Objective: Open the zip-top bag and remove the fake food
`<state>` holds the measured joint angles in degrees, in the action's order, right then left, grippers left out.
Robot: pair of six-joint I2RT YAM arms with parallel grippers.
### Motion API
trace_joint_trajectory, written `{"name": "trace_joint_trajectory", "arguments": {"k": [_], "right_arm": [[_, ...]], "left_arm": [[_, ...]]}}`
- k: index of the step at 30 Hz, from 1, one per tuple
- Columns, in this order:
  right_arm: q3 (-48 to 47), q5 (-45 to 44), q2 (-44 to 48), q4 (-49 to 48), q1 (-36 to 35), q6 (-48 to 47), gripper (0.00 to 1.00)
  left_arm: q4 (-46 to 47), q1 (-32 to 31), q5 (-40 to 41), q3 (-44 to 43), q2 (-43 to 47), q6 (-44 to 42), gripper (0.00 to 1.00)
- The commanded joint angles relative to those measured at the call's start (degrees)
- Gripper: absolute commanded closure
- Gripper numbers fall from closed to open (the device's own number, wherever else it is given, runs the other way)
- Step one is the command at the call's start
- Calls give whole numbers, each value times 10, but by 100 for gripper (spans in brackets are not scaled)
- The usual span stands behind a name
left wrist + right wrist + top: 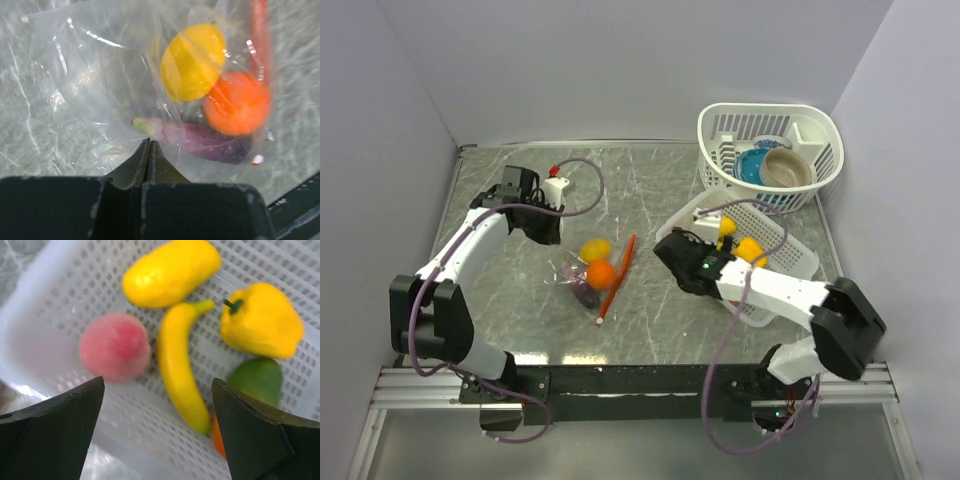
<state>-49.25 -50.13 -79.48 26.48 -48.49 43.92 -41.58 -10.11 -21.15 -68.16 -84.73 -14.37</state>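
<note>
Zip-top bag lies on the table between my arms, with fake food inside: yellow, orange and purple pieces. My left gripper is shut and empty above its clear edge. My right gripper is released, spread wide over the white basket.

Right wrist: orange piece mostly hidden behind right finger. Left wrist: zip strip of bag cut by top edge.
</note>
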Motion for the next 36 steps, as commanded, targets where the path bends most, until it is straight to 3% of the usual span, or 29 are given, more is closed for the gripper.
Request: {"name": "trace_joint_trajectory", "arguments": {"k": [1,8,13,19,23,28,36], "right_arm": [[-58,46,-83,-54,5,-39,6],[-71,108,-115,-92,-37,-45,16],[-88,55,-110,-52,-48,-36,11],[-110,-23,-43,-23,-77,-56,8],[-117,-43,-7,-76,-148,-109,9],[-100,22,-16,-174,-210,-165,13],[-125,115,-145,-280,-234,-212,21]], "left_arm": [[48,-1,46,30,-27,-22,99],[106,-1,95,68,-71,-42,99],[134,-1,116,73,-105,-49,99],[176,2,162,103,-131,-86,99],[203,22,202,129,-148,-123,99],[199,78,196,134,-152,-161,99],[202,97,210,137,-150,-188,99]]}}
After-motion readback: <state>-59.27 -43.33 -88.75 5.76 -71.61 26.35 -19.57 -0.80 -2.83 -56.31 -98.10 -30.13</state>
